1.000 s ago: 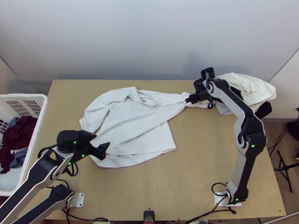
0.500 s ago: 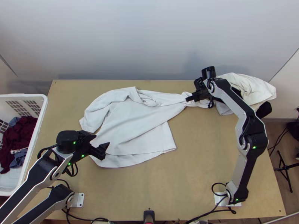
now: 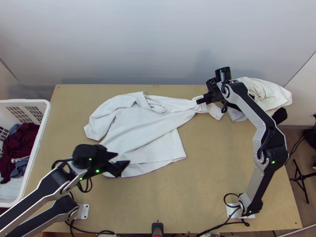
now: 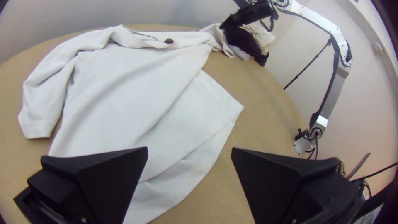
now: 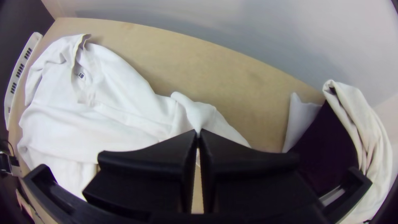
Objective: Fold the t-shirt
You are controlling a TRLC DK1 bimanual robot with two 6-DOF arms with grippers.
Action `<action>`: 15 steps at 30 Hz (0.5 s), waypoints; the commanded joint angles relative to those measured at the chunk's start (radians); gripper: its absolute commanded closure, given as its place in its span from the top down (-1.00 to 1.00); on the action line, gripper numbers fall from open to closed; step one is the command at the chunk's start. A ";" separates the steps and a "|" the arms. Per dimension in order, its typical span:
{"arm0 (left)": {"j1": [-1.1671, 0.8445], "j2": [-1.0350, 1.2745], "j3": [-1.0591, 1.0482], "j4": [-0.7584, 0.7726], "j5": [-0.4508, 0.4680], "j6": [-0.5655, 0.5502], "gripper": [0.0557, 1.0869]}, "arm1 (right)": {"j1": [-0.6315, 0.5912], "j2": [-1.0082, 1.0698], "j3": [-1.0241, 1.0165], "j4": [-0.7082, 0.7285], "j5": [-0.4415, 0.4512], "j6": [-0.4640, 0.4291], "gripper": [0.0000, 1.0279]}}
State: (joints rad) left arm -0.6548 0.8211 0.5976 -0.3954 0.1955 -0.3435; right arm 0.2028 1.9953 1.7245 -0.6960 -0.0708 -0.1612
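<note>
- White t-shirt (image 3: 138, 126) on the pale wood counter (image 3: 177, 205), spread but uneven: collar (image 3: 156, 107) toward the far edge, one sleeve (image 3: 94, 124) bent down at the top view's left, the other (image 5: 215, 124) drawn out the opposite way. Body layers lie aslant; the lower one shows near the hem.
- Right gripper (image 3: 197, 102): jaws together, clamped on the drawn-out sleeve, its loose end lying past the grip.
- Left gripper (image 3: 123, 157): jaws apart, nothing between them, above the shirt's near edge.
- Progress: early, by my reading. Garment laid out roughly; no finished fold seen, neither sleeve tucked neatly over the body.
- Left to do: settle the gripped sleeve, square up the layers, bring both sleeves in, then double the body down to a compact shape.
- Nearby: heaped clothes (image 3: 262, 94) at the far right corner; white basket (image 3: 45, 118) of dark garments (image 3: 21, 146) beside the counter.
</note>
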 commanded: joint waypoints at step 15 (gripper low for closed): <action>-0.324 0.650 0.237 0.351 -0.088 0.159 0.90 | 0.009 -0.035 0.023 0.003 0.002 0.055 -0.92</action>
State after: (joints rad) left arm -0.9112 1.2789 0.7277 -0.1036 0.1692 -0.2150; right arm 0.2089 1.9656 1.7409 -0.6933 -0.0692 -0.1230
